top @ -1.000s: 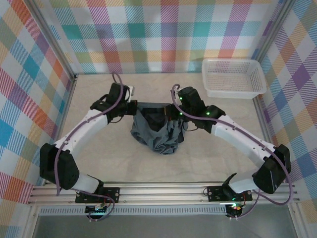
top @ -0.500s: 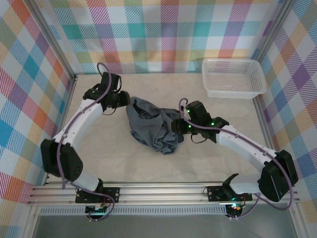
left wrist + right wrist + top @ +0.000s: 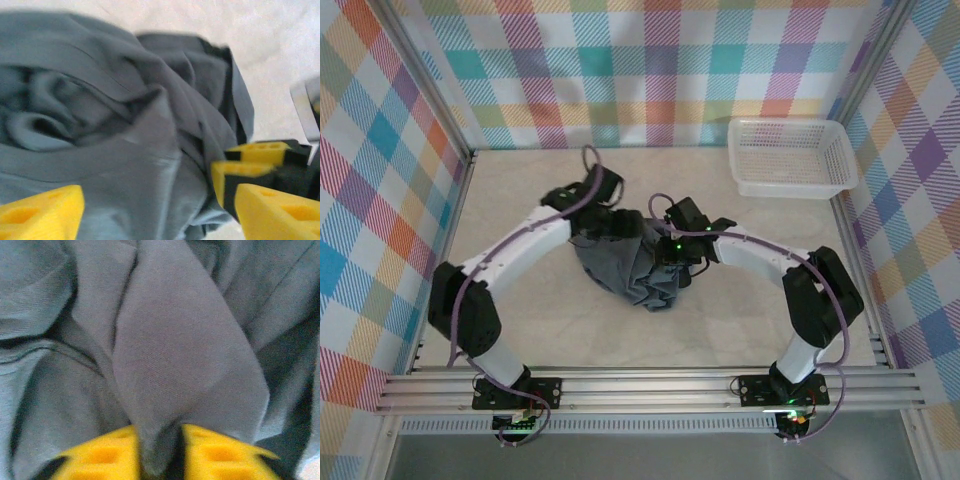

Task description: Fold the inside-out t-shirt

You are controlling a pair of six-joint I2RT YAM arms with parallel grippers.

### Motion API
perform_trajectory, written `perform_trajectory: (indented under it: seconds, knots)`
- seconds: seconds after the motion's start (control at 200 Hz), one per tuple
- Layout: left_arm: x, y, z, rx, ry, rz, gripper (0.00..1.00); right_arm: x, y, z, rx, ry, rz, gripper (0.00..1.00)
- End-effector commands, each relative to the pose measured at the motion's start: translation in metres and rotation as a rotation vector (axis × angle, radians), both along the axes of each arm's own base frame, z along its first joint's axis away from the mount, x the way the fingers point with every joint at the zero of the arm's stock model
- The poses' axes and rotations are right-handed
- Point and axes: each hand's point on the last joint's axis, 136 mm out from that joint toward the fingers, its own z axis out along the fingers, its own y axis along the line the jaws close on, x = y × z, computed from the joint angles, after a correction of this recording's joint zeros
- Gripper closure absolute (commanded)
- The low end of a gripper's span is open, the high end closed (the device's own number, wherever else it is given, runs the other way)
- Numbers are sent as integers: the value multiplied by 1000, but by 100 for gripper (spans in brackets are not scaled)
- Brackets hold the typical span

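Note:
The inside-out t-shirt (image 3: pixel 623 272) lies in a crumpled dark slate-grey heap in the middle of the table. My left gripper (image 3: pixel 612 218) hovers over its back edge. In the left wrist view this gripper (image 3: pixel 160 210) stands wide open, its yellow fingers (image 3: pixel 42 215) on either side of bunched cloth (image 3: pixel 125 150) without pinching it. My right gripper (image 3: pixel 660 252) is at the heap's right side. The right wrist view shows that gripper (image 3: pixel 160 452) shut on a raised fold of the t-shirt (image 3: pixel 175 355). The right gripper's yellow fingertips (image 3: pixel 240 167) also appear in the left wrist view.
A white mesh basket (image 3: pixel 790 158) stands at the back right corner. Checked walls close in the table (image 3: pixel 520 320) at the back and both sides. Both arms arch inward and meet over the shirt.
The shirt, earlier held stretched between both grippers, has dropped into a heap. My left gripper let go, opened, swung to the back left and then moved right. My right gripper opened, then shut on a fold.

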Motion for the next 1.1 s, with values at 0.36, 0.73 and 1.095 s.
perform_trajectory:
  seconds: [0.36, 0.73, 1.095]
  knots:
    - [25, 35, -55, 84, 76, 109, 100, -40, -57, 21, 60, -91, -171, 100]
    - [-5, -13, 41, -420, 29, -186, 100, -29, -29, 47, 33, -250, 116, 47]
    - [7, 8, 58, -333, -26, -79, 100, -6, 55, 46, 188, -413, 582, 26]
